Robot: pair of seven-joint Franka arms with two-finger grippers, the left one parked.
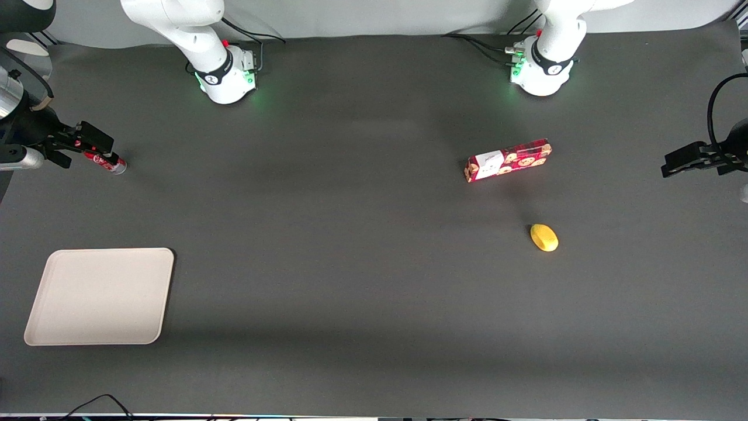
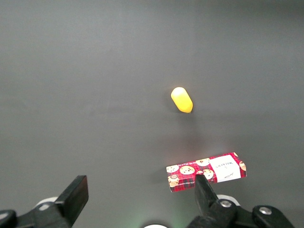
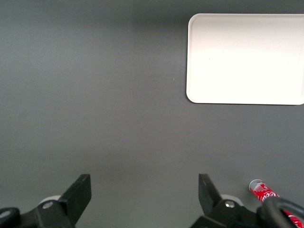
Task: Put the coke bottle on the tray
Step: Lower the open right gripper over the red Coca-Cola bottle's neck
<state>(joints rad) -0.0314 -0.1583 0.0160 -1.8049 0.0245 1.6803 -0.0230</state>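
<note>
Tool (image 3: 142, 183) spread wide, with nothing between the two dark fingers (image 3: 78, 192); high over the dark surface (image 1: 362, 263), at the working arm's end of it.

Well below the tool and off to one side, outside the gap and not inside it: coke bottle (image 3: 262, 191), lying on its side on the surface. Far below the fingers, not touching. Silvery base end visible and pointing away from the tool, toward the parked arm's end of the surface; cap end hidden under the tool's body. Same seen from the front: coke bottle (image 1: 106, 162) slanted, partly under the tool (image 1: 79, 146), base end sticking out. Long axis roughly in line with the spread of the fingers rather than across it, judging from the wrist view.

Farther out from the tool, nearer to the front camera: tray (image 1: 99, 295), flat and bare, well apart from the bottle. Also clear in the wrist view as tray (image 3: 244, 57).

Much farther, toward the parked arm's end: red snack box (image 1: 508, 159) and small yellow object (image 1: 544, 237), no part in this task.

Bottle not yet grasped. Probably needed next: shift sideways and down until the bottle sits between the fingers, perhaps also a turn of the wrist to close across the slim body, then lift and carry toward the tray. Risk of rolling if a finger nudges the bottle.
</note>
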